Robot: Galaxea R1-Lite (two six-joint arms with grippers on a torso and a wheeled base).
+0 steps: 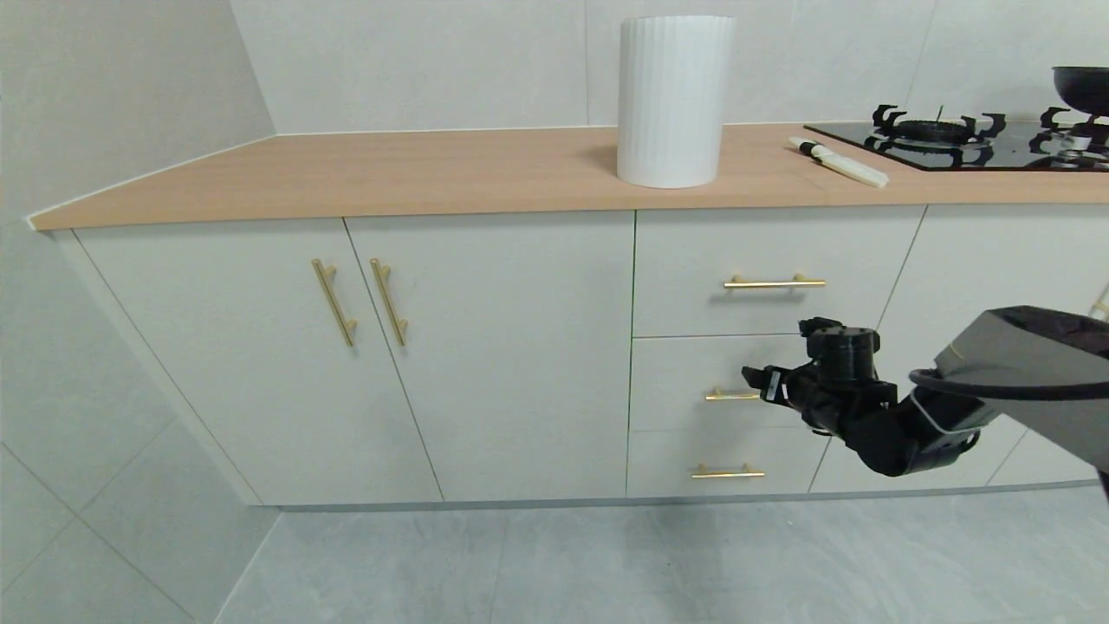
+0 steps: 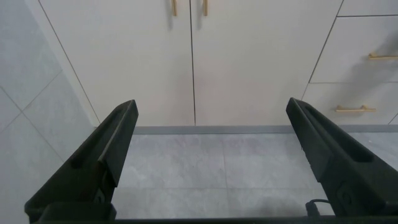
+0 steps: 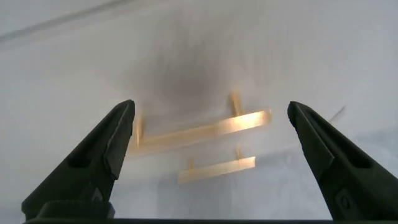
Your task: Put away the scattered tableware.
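Gold middle-drawer handle (image 1: 732,395) is framed between the wide-open jaws of the right gripper (image 3: 210,109), so closing and pulling is judged next, while the knife (image 1: 836,161) lies on the counter (image 1: 346,173) and the left gripper (image 2: 211,104) is held wide open.

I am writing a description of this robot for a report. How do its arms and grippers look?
The right arm has a grey, flat-sided forearm and is black and rounded towards the gripper, with a pale ring near the wrist and a black cable looping beside it. A black cylindrical block sits above the right gripper. The left gripper has two dark, flat, tapering fingers.
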